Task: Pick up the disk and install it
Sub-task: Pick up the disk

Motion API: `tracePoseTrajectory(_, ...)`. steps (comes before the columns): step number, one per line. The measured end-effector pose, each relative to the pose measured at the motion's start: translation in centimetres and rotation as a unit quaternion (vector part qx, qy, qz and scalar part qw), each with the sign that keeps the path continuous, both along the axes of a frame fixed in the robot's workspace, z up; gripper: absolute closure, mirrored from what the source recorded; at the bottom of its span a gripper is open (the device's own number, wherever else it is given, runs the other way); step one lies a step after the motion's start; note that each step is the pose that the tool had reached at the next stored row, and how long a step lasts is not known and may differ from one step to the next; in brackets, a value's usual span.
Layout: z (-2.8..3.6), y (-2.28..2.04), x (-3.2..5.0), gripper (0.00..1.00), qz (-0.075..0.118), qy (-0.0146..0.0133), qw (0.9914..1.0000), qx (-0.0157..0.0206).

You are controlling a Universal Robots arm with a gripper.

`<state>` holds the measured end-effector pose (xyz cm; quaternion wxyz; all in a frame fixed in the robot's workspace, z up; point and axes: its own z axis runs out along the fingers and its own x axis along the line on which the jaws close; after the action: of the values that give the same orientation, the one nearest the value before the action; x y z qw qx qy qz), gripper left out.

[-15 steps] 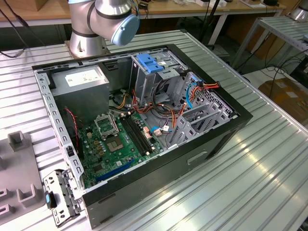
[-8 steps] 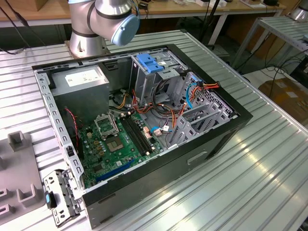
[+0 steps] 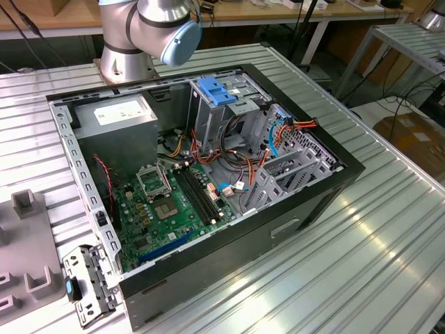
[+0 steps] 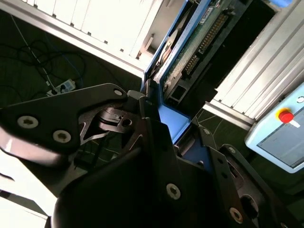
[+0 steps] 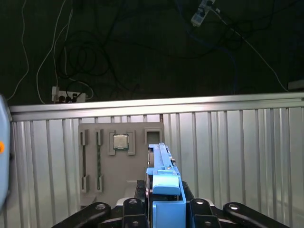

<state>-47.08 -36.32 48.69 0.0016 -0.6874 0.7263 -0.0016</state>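
Note:
My gripper is shut on the disk, which stands edge-on between the black fingers with its bright blue bracket facing the first wrist view. In the second wrist view the disk shows its green circuit-board side and blue edge, running away from the gripper. It is held in the air above the ribbed aluminium table. In the exterior view the open computer case lies on its side, with a metal drive cage topped by a blue latch.
A grey parts tray with a processor chip and a memory stick lies on the table below the gripper. A pendant with a red button stands off the table. The arm's base stands behind the case. Cables lie on the floor.

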Motion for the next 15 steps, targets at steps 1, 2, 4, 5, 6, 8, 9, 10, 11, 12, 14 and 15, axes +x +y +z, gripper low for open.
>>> tracePoseTrajectory(1, 0.16, 0.0, 0.0, 0.63, 0.0, 0.0, 1.0, 0.0)
tracePoseTrajectory(2, 0.37, 0.0, 0.0, 0.63, 0.0, -0.0001, 1.0, 0.0001)
tracePoseTrajectory(4, 0.56, 0.0, -0.01, 0.63, 0.0, -0.0001, 1.0, 0.0001)
tracePoseTrajectory(5, 0.56, 0.0, 0.0, 0.63, 0.0, -0.0001, 1.0, 0.0001)
tracePoseTrajectory(6, 0.57, 0.0, -0.01, 0.63, 0.0, -0.0001, 1.0, 0.0001)
tracePoseTrajectory(8, 0.58, 0.0, 0.0, 0.63, 0.0, -0.0001, 1.0, 0.0001)
tracePoseTrajectory(9, 0.58, 0.0, -0.01, 0.63, 0.0, -0.0001, 1.0, 0.0001)
tracePoseTrajectory(10, 0.58, 0.0, 0.0, 0.63, 0.0, -0.0001, 1.0, 0.0001)
tracePoseTrajectory(11, 0.57, 0.0, 0.01, 0.63, 0.0, -0.0002, 1.0, 0.0001)
tracePoseTrajectory(12, 0.57, 0.0, 0.06, 0.63, 0.0, -0.0001, 1.0, 0.0001)
tracePoseTrajectory(14, 0.58, 0.0, 0.53, 0.63, 0.0, -0.0001, 1.0, 0.0001)
tracePoseTrajectory(15, 0.58, 0.0, 0.69, 0.63, 0.0, -0.0001, 1.0, 0.0001)
